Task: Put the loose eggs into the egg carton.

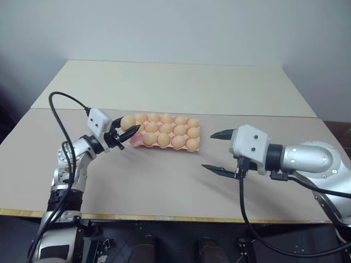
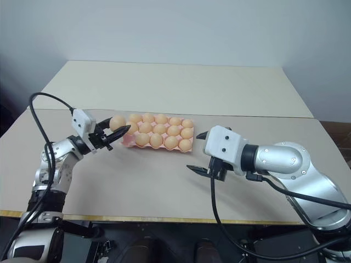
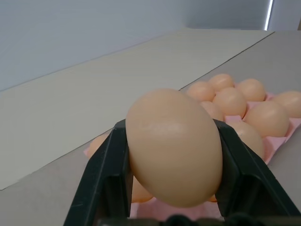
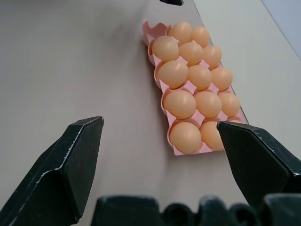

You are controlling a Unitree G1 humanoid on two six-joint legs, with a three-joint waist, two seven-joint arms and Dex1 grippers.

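One loose egg, smooth and orange-tan, hangs above the table with my left gripper shut on it; its black fingers press both sides of the egg. It sits just over the left end of the pink egg carton, which holds several eggs, and a bare pink cup shows at the carton's near left corner. My right gripper stands open and empty above the table, right of and in front of the carton.
The carton lies on a beige table whose front edge runs close to me. A second beige table joins it behind, against a pale wall. Black cables loop off both arms.
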